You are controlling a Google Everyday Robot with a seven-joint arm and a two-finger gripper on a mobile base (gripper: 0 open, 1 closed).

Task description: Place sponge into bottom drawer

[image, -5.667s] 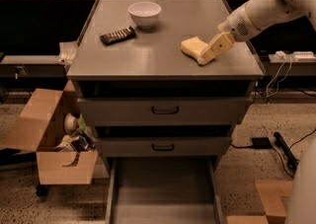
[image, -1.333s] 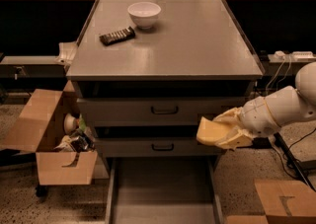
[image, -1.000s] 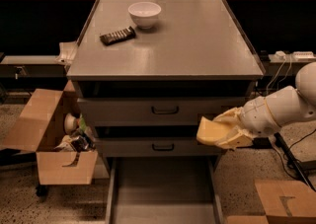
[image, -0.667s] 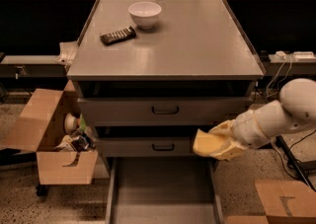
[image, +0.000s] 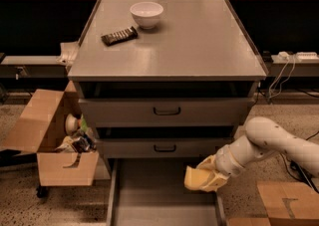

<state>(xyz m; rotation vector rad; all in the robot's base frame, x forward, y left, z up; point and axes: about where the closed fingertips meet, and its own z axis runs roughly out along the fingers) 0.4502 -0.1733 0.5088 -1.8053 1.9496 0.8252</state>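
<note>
The pale yellow sponge (image: 193, 178) is held in my gripper (image: 205, 175) over the right side of the open bottom drawer (image: 149, 195), a shallow grey tray pulled out at the cabinet's foot. The gripper comes in from the right on a white arm and sits low, just below the middle drawer's front. The sponge hangs a little above the tray floor, near its right wall.
On the cabinet top stand a white bowl (image: 146, 14) and a dark ribbed bar (image: 119, 36). Two grey-fronted drawers (image: 166, 112) with dark handles are shut. An open cardboard box (image: 55, 140) with clutter stands at the left; another box (image: 286, 202) at the lower right.
The gripper took the sponge from the cabinet top, down past the right of the drawer fronts, and has now moved lower and left over the open bottom drawer.
</note>
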